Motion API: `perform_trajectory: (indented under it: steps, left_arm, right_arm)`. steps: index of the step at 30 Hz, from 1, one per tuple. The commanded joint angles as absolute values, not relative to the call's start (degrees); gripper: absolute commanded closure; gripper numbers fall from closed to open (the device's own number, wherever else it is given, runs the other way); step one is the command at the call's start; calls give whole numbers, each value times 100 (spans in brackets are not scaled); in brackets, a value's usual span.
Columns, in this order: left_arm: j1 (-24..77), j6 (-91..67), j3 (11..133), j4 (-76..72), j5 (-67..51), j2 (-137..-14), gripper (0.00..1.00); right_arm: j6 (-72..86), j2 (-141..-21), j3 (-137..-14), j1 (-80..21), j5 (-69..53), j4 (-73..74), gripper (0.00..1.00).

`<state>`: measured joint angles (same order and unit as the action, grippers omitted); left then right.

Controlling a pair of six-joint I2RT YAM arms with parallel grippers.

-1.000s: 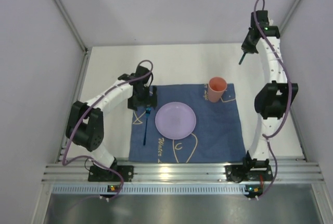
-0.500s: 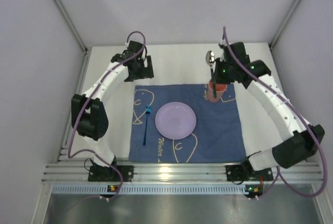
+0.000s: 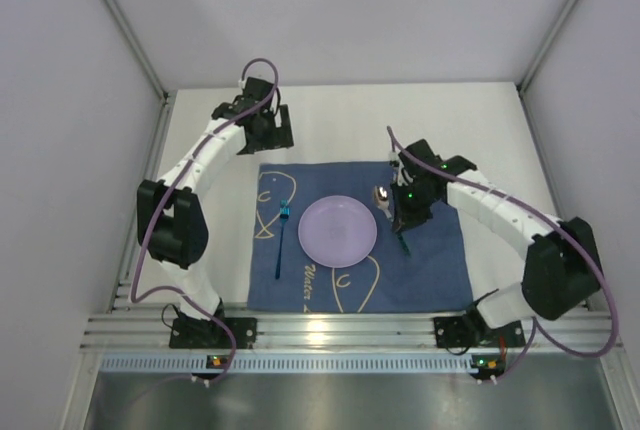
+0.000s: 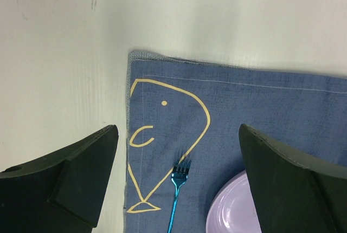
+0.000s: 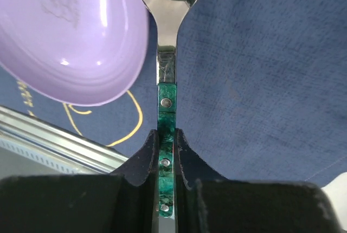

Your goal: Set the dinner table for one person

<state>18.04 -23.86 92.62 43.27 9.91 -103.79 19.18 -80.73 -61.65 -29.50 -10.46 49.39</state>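
The white dinner table carries a dark blue fish-print mat. On the mat lie a lilac plate and, to its left, a blue fork. My right gripper is shut on the green handle of a steel spoon and holds it low over the mat, just right of the plate. The right wrist view shows the spoon clamped in the gripper, bowl beside the plate. My left gripper is open and empty over bare table behind the mat; its wrist view shows the mat's far-left corner, with the fork further front.
The ribbed aluminium rail runs along the near edge, also in the right wrist view. Grey walls close in on the left, back and right. The pink cup seen earlier is hidden behind my right arm. The mat's far-left corner shows.
My right arm swung from the far right, past the cup, down to the mat right of the plate, carrying the spoon. My left arm drew back from the fork to the table's far left.
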Motion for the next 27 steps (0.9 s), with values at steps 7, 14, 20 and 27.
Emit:
perform_trajectory:
  steps: [7,14,20,27]
  left_arm:
    - [1767,-2338,9045,4078,1089,-10205,2]
    - [1723,-2391,8763,4008,1072,-10160,2]
    - [1723,-2399,8745,3938,984,-10265,2]
    - [1723,-2443,8833,3885,844,-10441,2]
  right_arm:
    - [2478,-9026,-6214,-3094,-589,4825,100]
    - [3014,-9395,-6214,-3111,-202,5071,100]
    - [3059,-9738,-6468,-3436,-448,5080,100]
    - [2980,-9914,-6670,-3805,-545,5212,84]
